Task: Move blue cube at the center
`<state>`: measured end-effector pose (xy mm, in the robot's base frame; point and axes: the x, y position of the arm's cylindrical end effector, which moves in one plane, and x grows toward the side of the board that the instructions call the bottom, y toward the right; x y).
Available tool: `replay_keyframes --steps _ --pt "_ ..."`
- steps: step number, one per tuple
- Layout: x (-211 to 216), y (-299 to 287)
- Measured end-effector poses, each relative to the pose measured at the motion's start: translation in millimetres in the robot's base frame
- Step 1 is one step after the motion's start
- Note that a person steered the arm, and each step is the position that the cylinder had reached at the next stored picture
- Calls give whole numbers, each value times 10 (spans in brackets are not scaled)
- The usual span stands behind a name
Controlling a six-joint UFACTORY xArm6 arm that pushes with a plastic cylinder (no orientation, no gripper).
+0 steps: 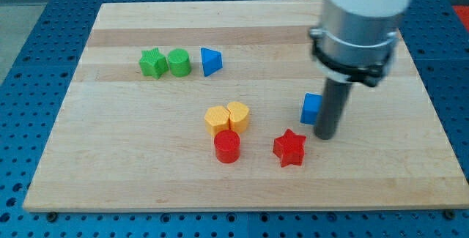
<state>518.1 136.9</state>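
The blue cube (311, 109) sits right of the board's middle, partly hidden by my rod. My tip (325, 136) rests on the board just to the right of and slightly below the cube, touching or nearly touching its right side. The rod hangs from a white and grey arm (359, 25) at the view's top right.
A red star (289, 148) lies just left of and below my tip. A red cylinder (227, 147), a yellow hexagon (217, 119) and a yellow heart (238, 115) cluster at the board's middle. A green star (152, 63), a green cylinder (178, 63) and a blue triangle (211, 61) line the upper left. The wooden board (110, 157) has blue pegboard around it.
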Motion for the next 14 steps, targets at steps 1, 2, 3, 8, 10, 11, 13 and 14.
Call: replay_keyframes --steps 1,2,3,8,10,11,13,14 --pt "87 469" --pt "74 560" --pt "-96 282" --pt "-1132 -1195" --pt "-830 -1190" --pt "-658 -1067" --pt "-651 -204" --pt "-651 -170"
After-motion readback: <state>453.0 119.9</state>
